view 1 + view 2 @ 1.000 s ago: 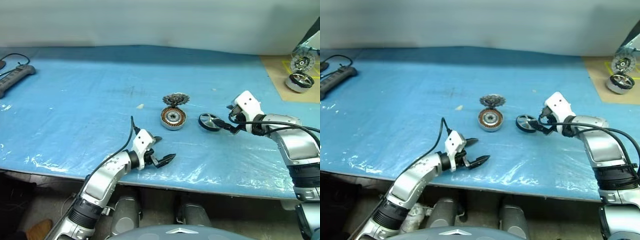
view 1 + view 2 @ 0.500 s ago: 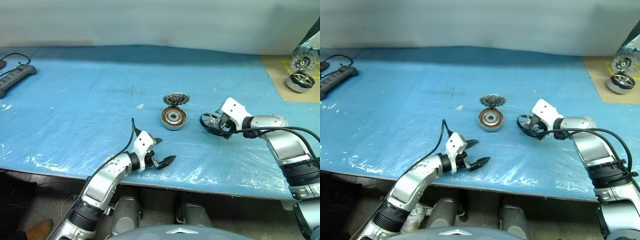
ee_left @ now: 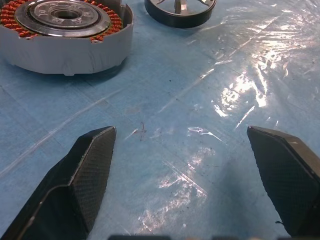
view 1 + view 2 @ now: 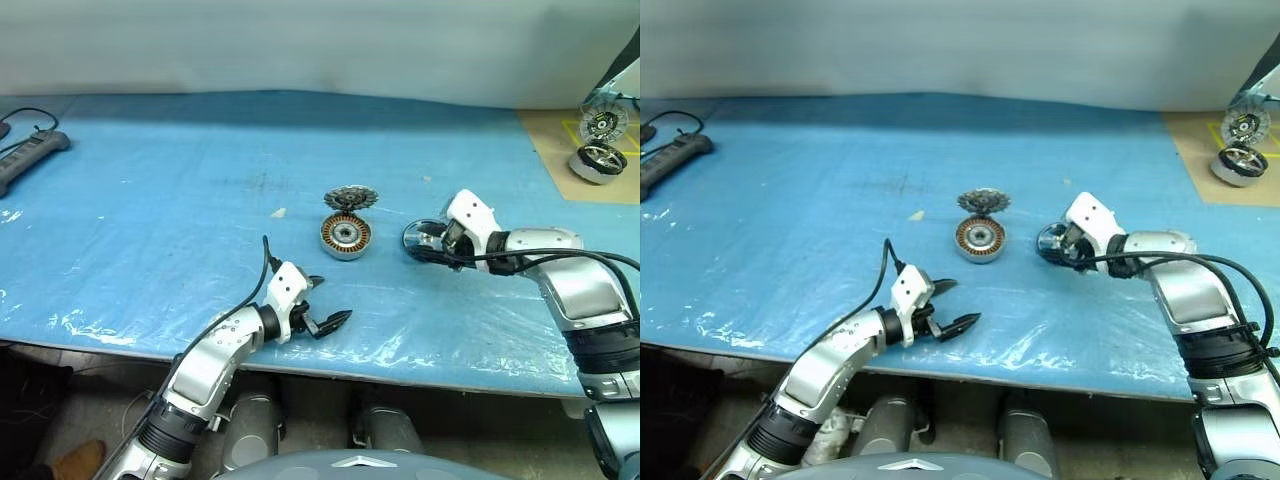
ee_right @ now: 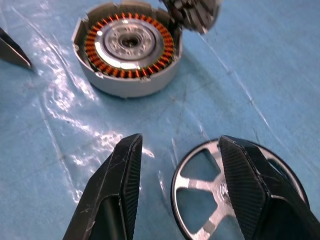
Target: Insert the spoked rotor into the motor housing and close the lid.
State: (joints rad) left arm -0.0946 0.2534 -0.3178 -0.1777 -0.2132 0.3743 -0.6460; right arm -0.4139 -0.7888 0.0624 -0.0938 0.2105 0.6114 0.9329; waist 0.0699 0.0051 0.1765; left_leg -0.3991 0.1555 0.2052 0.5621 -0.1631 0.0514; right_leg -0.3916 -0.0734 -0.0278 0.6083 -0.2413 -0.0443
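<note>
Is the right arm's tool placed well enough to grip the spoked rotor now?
Cannot tell. The right tool straddles the rim of the spoked rotor: one finger outside, the other over the spokes; whether it is low enough is unclear. Nothing blocks it; the motor housing sits apart.

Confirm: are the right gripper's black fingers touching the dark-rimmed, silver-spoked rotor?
Cannot tell. Right wrist view: the right gripper straddles the rim of the rotor, one finger overlapping its spokes; contact unclear.

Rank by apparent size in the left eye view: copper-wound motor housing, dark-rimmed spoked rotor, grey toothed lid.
1. Copper-wound motor housing.
2. Grey toothed lid, roughly alike but farther, so unsure.
Dark-rimmed spoked rotor: unranked, partly hidden by the right gripper.
</note>
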